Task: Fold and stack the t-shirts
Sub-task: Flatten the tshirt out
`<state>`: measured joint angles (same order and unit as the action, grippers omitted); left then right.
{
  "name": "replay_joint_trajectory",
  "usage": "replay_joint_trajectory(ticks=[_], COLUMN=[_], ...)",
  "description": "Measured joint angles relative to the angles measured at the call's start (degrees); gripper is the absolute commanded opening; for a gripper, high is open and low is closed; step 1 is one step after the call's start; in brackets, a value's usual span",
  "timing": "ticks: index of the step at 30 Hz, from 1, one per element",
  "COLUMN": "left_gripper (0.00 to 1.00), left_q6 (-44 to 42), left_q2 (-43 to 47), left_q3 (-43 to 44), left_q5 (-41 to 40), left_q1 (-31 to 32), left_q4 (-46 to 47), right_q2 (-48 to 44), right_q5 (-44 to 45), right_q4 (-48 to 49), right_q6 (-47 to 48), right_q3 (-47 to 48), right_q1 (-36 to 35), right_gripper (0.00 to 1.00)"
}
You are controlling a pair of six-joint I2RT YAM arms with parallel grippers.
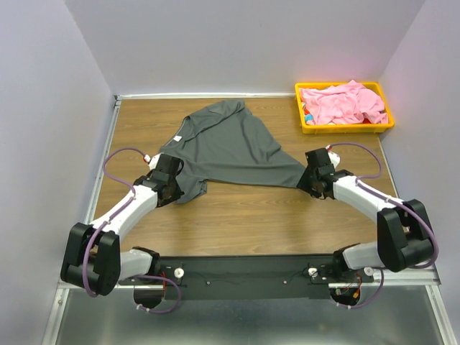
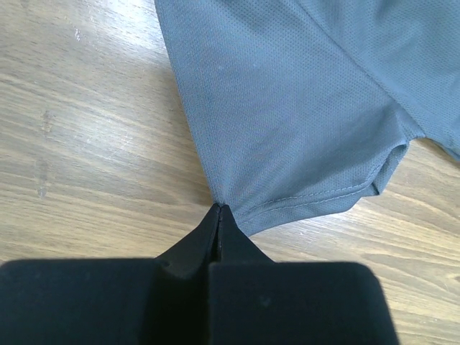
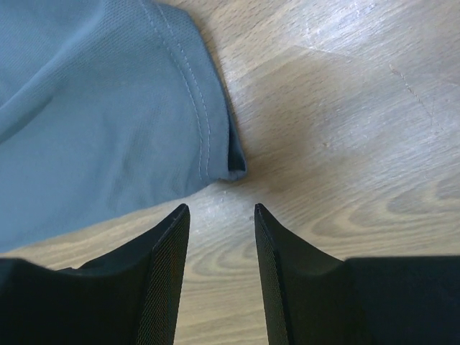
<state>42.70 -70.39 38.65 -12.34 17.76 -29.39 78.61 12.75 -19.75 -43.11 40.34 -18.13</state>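
1. Nearest the camera, a black mounting rail (image 1: 244, 277) carries both arm bases at the near edge of the wooden table (image 1: 244, 219). The left arm reaches forward on the left and the right arm on the right.
2. The left gripper (image 1: 168, 181) (image 2: 219, 210) sits low over the table at the near left corner of the charcoal grey t-shirt (image 1: 230, 147) (image 2: 287, 93) (image 3: 93, 108). Its two fingers are pressed together with no gap. In the left wrist view the cloth's edge draws to a point right at their tips, so they appear to pinch the fabric there.
3. The right gripper (image 1: 310, 180) (image 3: 221, 210) is at the shirt's near right corner. Its fingers stand apart with bare wood between them and hold nothing. A stitched hem corner of the grey shirt lies just beyond the tips, slightly to the left, not touching either finger.
4. The grey shirt lies on the table between the two grippers. It is stretched into a rough triangle, wide along its near edge and narrowing toward the far middle of the table.
5. Farthest back, in the far right corner, a yellow tray (image 1: 345, 129) holds the pink t-shirt (image 1: 343, 104), crumpled in a heap and well apart from the grey one. A small bit of blue and red shows at the tray's left end; I cannot tell what it is.
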Motion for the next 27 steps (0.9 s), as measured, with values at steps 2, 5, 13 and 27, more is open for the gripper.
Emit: replay_joint_trajectory(ticks=[2,5,13,27], left_gripper=[0.0,0.0,0.0,0.0], left_q6=[0.0,-0.2,-1.0,-2.2], left_q2=[0.3,0.8,2.3,5.6], left_q3=[0.0,0.0,0.0,0.0], left_q5=[0.0,0.0,0.2,1.5], left_q1=[0.0,0.0,0.0,0.0], left_q4=[0.0,0.0,0.0,0.8], right_q2=[1.0,2.1,5.1,8.2], right_q5=[0.1,0.5,0.9,2.1], right_q4=[0.4,1.0,3.0,2.6], right_q6=[-0.7,-1.7,-4.7,-8.6], right_q3=[0.2,0.4,1.0,3.1], right_q1=[0.1,0.5,1.0,1.0], right_gripper=[0.48,0.48,0.49,0.35])
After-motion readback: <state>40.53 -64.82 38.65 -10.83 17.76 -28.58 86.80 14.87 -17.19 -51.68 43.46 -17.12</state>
